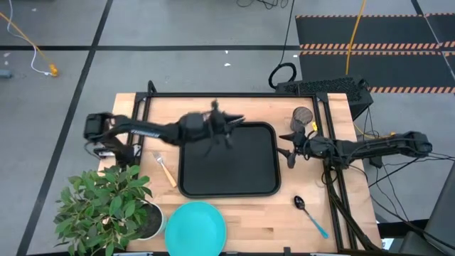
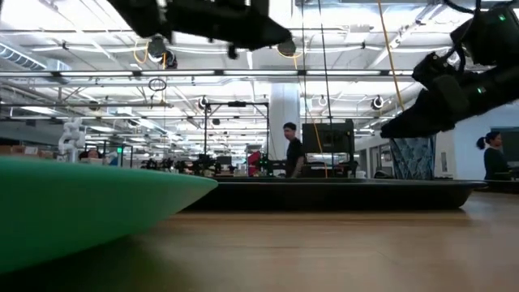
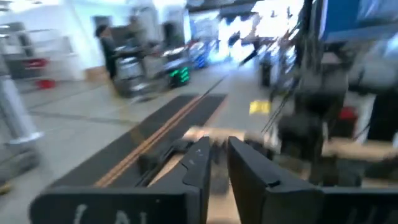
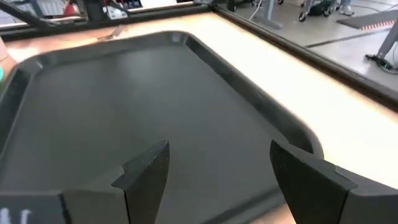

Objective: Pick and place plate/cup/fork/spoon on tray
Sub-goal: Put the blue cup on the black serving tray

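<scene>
From above, the black tray [image 1: 229, 160] lies mid-tabletop [image 1: 249, 220], bare; left end effector [image 1: 226, 128] over its far rim, narrow, empty. Turquoise plate [image 1: 195, 224] near the front edge. Right wrist: right end effector [image 4: 217, 174] wide.

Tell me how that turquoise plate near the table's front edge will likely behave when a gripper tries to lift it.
The plate lies flat on the wood, so fingers probably must catch its rim. It looks smooth, so it may slip. Being wide, it would likely tilt if held by one edge.

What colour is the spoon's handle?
Light blue; the spoon shows best in the high view, lying right of the tray.
</scene>
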